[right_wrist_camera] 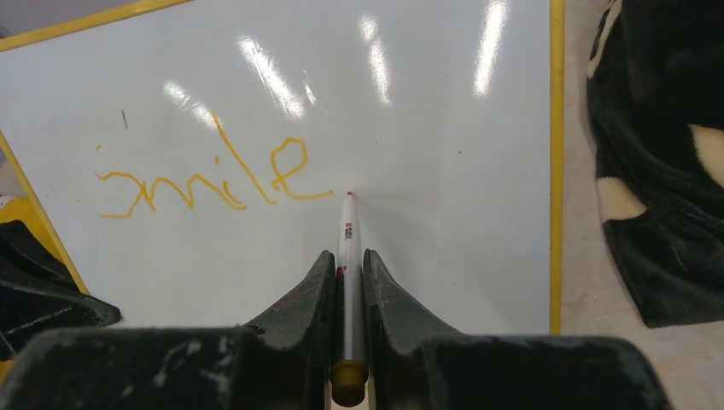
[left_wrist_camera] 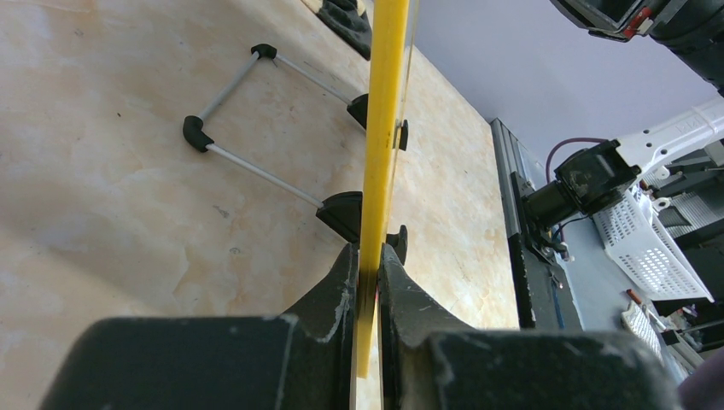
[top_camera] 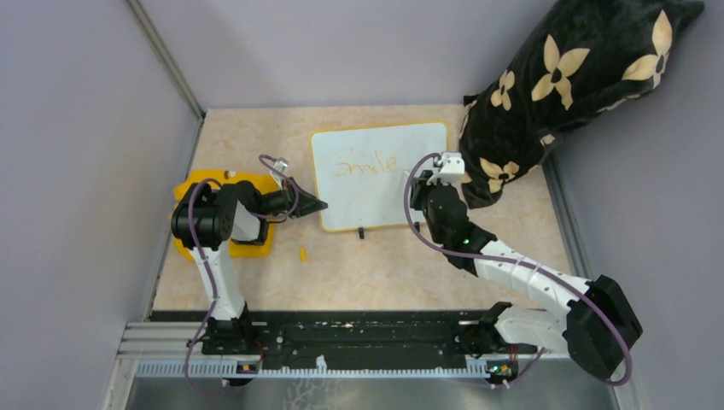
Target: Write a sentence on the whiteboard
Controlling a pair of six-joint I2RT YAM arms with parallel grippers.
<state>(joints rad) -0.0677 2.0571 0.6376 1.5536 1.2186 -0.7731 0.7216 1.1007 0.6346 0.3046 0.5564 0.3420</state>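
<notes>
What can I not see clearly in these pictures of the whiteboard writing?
- Top view: the small yellow piece on the table is too small to identify.
- Top view: the left arm covers most of the yellow pad.
- Left wrist view: the whiteboard is seen edge-on, hiding its writing.
- Right wrist view: whether the marker tip touches the board is unclear.

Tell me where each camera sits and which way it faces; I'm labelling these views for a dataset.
Top external: above and behind the bases, looking down on the table and whiteboard; left arm and right arm show whole.
Left wrist: looks along the left gripper, shut on the whiteboard's yellow rim, across the table.
Right wrist: looks along the right gripper, shut on a marker, at the board's face and "smile".
Shared: all three show the whiteboard; top and right wrist both show "smile".
</notes>
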